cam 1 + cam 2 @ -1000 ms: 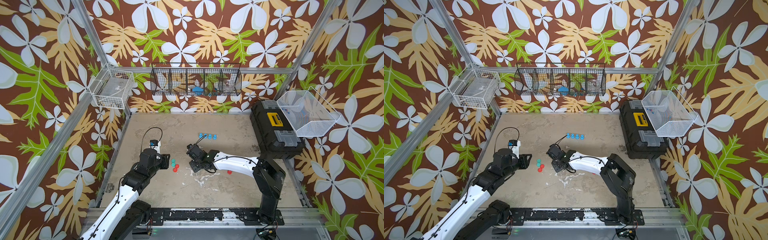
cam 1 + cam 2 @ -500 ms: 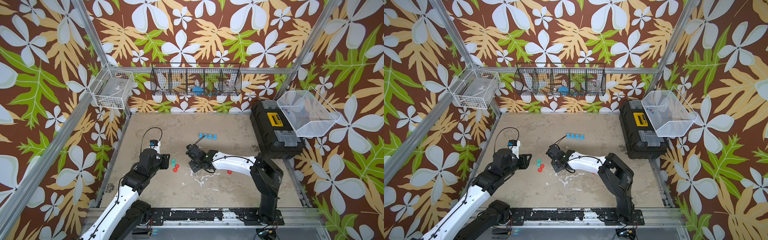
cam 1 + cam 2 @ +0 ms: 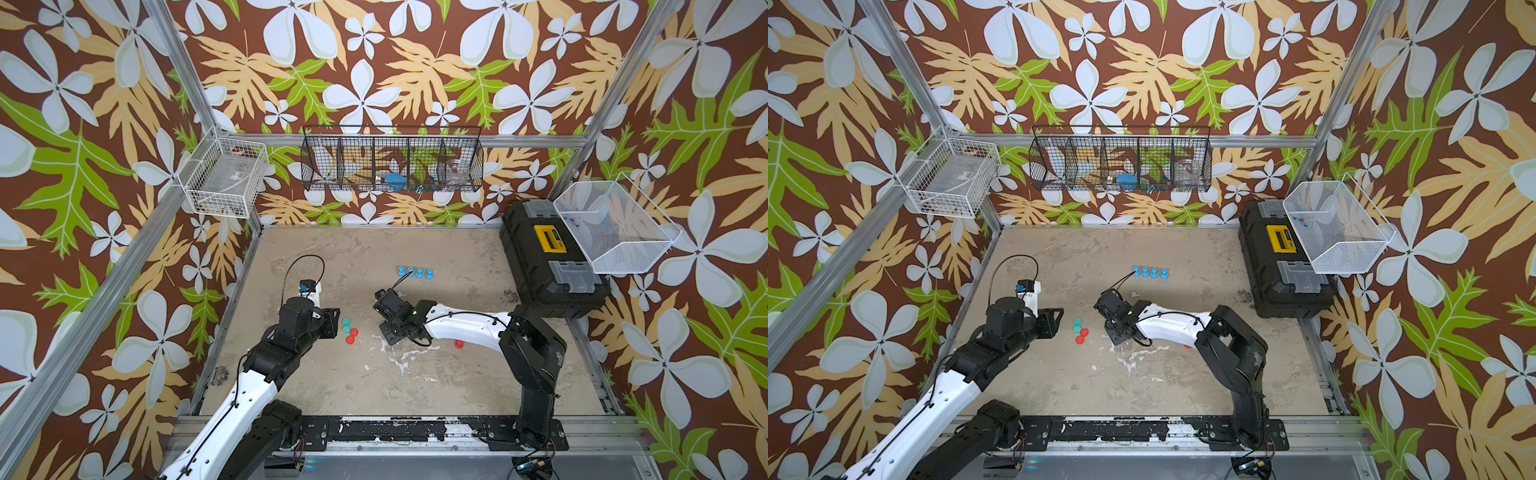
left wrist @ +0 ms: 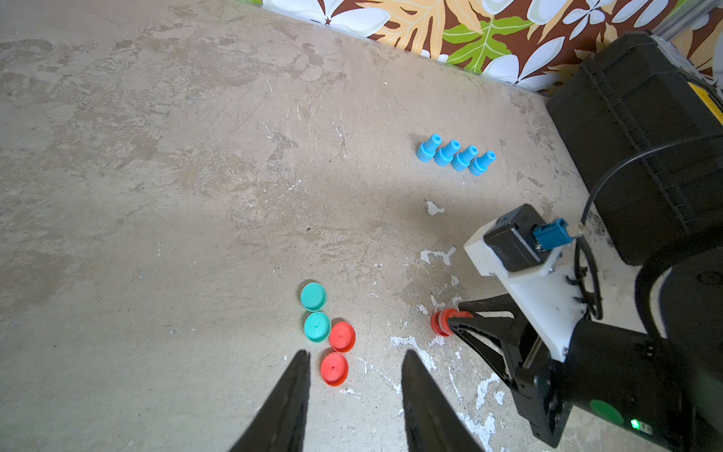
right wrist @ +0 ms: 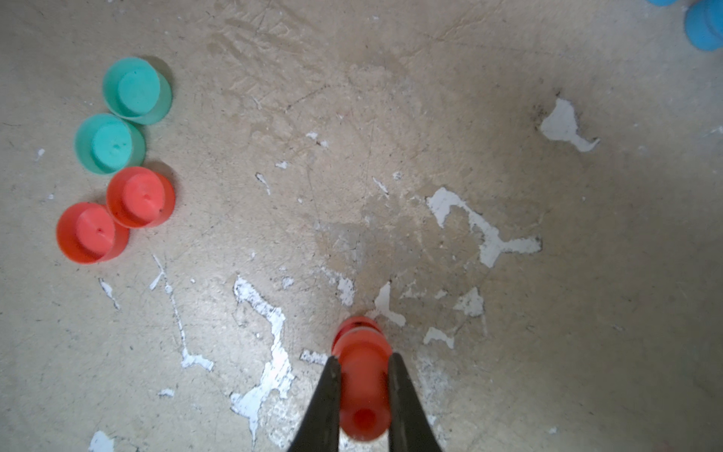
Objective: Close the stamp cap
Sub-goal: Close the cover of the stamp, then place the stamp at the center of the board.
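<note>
My right gripper (image 5: 362,357) is shut on a red stamp (image 5: 364,391), gripping its narrow handle; the stamp's wide end (image 4: 440,321) points at the table. To its left, two red caps (image 5: 92,232) (image 5: 141,197) and two teal caps (image 5: 109,143) lie in a cluster, seen in both top views (image 3: 350,340) (image 3: 1080,340). My left gripper (image 4: 356,352) is open and empty well above the table. In a top view the right gripper (image 3: 388,332) sits right of the caps and the left gripper (image 3: 334,324) left of them.
Several blue stamps (image 3: 414,272) stand in a row farther back. A small red piece (image 3: 459,344) lies under the right arm. A black toolbox (image 3: 548,266) fills the right side, with wire baskets (image 3: 390,166) on the walls.
The right arm's elbow has shifted slightly to the left. Both grippers and the caps stay as they were.
</note>
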`<state>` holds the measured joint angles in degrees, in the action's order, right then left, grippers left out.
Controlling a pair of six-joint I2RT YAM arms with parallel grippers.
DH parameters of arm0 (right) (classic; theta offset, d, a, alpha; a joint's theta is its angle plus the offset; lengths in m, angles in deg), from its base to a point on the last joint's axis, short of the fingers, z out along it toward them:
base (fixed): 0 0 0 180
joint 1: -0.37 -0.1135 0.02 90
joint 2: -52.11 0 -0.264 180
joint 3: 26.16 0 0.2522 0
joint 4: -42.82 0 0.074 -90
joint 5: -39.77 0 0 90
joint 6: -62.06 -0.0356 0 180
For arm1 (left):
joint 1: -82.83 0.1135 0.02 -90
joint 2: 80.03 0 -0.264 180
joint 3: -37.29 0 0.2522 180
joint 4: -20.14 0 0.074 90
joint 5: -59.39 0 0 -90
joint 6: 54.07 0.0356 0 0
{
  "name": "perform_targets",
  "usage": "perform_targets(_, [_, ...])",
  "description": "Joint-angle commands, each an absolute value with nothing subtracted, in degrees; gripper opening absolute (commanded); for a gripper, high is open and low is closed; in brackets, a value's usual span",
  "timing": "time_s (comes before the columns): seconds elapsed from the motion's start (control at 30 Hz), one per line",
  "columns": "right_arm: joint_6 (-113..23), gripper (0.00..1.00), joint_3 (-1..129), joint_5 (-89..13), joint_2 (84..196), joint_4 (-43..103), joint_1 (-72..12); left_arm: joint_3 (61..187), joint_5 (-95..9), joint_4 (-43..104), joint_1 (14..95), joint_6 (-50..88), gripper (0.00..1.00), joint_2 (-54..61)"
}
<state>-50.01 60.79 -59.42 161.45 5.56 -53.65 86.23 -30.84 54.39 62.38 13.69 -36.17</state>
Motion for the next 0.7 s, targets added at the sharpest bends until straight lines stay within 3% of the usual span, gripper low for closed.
perform_targets(0.0, [-49.9, 0.09, 61.1, -59.9, 161.9, 6.5, -53.7, 86.1, -30.4, 53.9, 62.4, 14.0, 0.42, -36.2])
perform_targets(0.67, [-50.3, 0.09, 58.3, -59.2, 164.0, 7.7, -53.7, 86.1, -30.4, 53.9, 62.4, 14.1, 0.42, -36.3])
